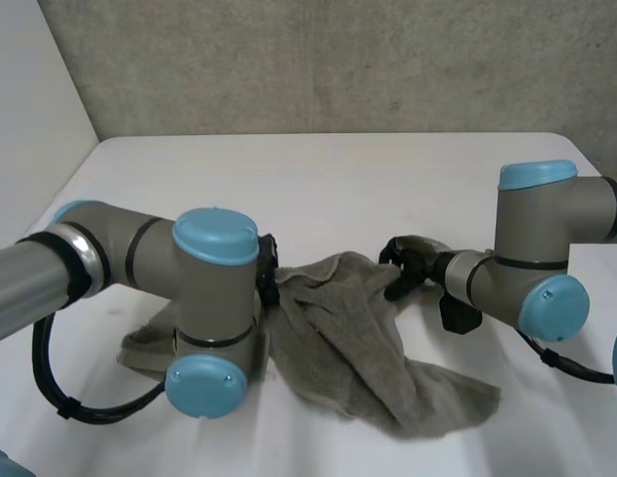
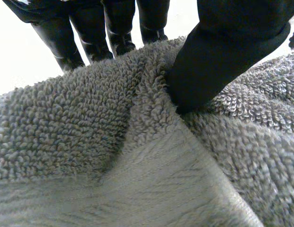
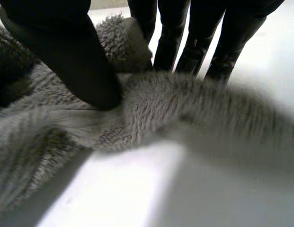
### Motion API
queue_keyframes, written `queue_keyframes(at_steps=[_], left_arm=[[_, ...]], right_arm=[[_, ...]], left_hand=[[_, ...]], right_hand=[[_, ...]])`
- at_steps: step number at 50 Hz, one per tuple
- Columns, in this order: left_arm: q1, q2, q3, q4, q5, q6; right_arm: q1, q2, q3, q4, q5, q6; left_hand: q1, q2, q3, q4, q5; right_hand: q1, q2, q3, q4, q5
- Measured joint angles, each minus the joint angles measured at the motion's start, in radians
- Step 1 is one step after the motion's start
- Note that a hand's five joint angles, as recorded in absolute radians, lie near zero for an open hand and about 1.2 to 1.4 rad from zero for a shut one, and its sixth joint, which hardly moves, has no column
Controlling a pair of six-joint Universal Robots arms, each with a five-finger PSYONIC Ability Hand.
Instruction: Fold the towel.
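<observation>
**A:** As the head view shows, the crumpled grey terry towel (image 1: 358, 338) lies unfolded on the white table (image 1: 338, 169) between the arms.

**B:** Left wrist view: the black left hand (image 2: 232, 47) pinches a raised ridge, thumb against fingers.

**A:** Right wrist view: the black right hand (image 3: 61, 52) clamps the cloth near an edge. I'd judge the folding barely begun.

You see the left hand (image 2: 222, 52) pinching a raised ridge of the grey towel (image 2: 90, 127). Its thumb digs into one side of the ridge, its fingers (image 2: 61, 38) stand behind the ridge, and the white worktop (image 2: 14, 61) lies beyond the towel.
</observation>
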Motion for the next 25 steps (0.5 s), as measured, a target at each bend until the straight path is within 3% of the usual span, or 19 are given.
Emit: queue_keyframes(at_steps=[10, 16, 17, 18, 19, 22, 25], left_arm=[[0.076, 0.04, 0.162, 0.019, 0.022, 0.149], [0.131, 0.075, 0.355, 0.026, 0.169, 0.26], [0.147, 0.09, 0.413, 0.025, 0.238, 0.281], [0.147, 0.09, 0.413, 0.025, 0.238, 0.281], [0.165, 0.114, 0.47, 0.024, 0.327, 0.294], [0.186, 0.151, 0.507, 0.019, 0.428, 0.294], [0.206, 0.185, 0.492, 0.003, 0.487, 0.277]], right_arm=[[-0.001, -0.074, -0.107, -0.113, 0.011, -0.006], [-0.002, -0.237, -0.119, -0.353, 0.029, -0.047], [-0.002, -0.295, -0.094, -0.445, 0.036, -0.068], [-0.002, -0.295, -0.094, -0.445, 0.036, -0.068], [-0.002, -0.364, -0.048, -0.562, 0.044, -0.099], [-0.002, -0.437, 0.022, -0.686, 0.051, -0.14], [-0.002, -0.481, 0.093, -0.739, 0.05, -0.182]], left_hand=[[0.017, 0.042, 0.043, 0.046, 0.039], [0.017, 0.043, 0.045, 0.049, 0.043], [0.017, 0.043, 0.045, 0.049, 0.043], [0.017, 0.043, 0.045, 0.049, 0.043], [0.017, 0.043, 0.046, 0.049, 0.043], [0.017, 0.044, 0.046, 0.049, 0.043], [0.017, 0.044, 0.046, 0.049, 0.043]], right_hand=[[0.122, 0.108, 0.097, 0.112, 0.114], [0.13, 0.115, 0.104, 0.119, 0.121], [0.13, 0.115, 0.104, 0.12, 0.122], [0.13, 0.115, 0.104, 0.12, 0.122], [0.131, 0.115, 0.105, 0.12, 0.123], [0.131, 0.115, 0.105, 0.121, 0.123], [0.131, 0.115, 0.105, 0.121, 0.125]])
